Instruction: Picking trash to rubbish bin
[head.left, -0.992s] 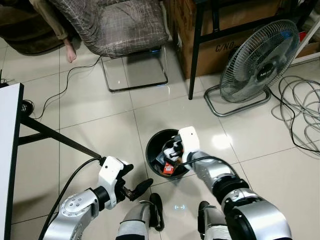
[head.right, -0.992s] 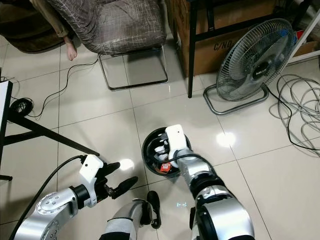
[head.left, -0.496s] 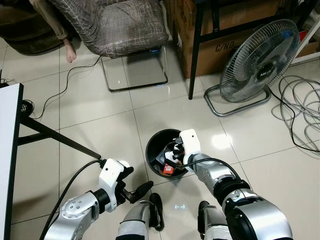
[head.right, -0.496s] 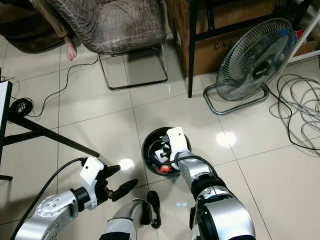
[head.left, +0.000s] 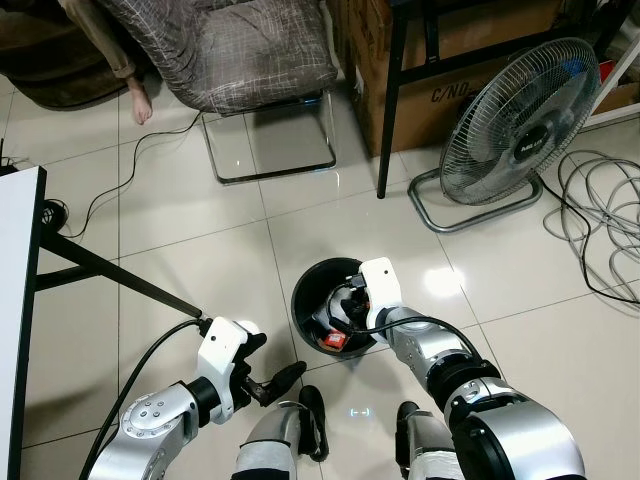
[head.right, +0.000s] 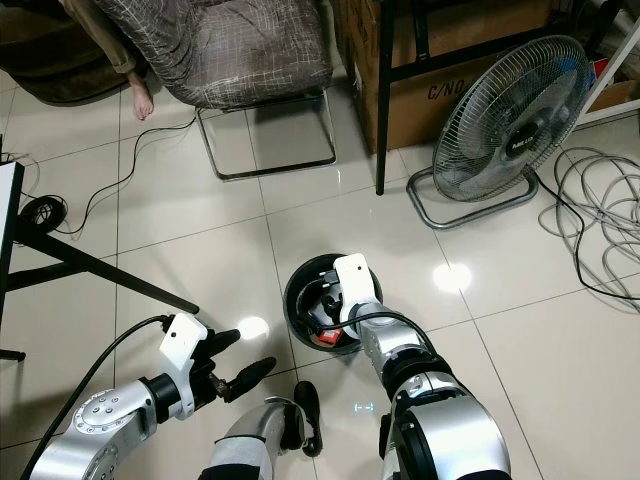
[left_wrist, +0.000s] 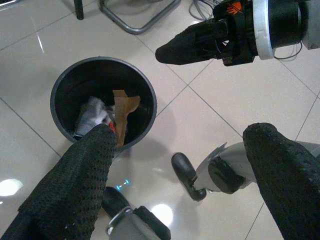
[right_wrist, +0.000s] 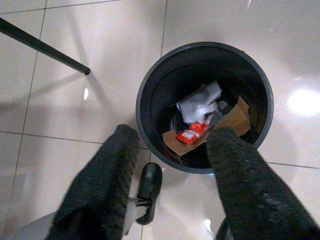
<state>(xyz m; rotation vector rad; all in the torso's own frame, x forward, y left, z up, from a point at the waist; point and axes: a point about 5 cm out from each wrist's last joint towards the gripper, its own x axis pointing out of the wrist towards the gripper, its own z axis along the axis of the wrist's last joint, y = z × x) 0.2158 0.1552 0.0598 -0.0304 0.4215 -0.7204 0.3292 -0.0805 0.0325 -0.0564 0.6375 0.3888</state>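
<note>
Plainly, the main risk now is a bump: the right gripper hangs directly over the black rubbish bin at lower centre of the head view, fingers spread wide and holding nothing, so a careless pull back could catch the rim and tip the bin over the glossy tiles, spilling it. The trash, crumpled white paper, a brown cardboard scrap and a small red wrapper, lies inside the bin, below and between the parted fingers in the lower middle of the right wrist view. The left gripper waits at lower left, just beside the bin, also spread open and empty; a swing there could knock the bin too.
</note>
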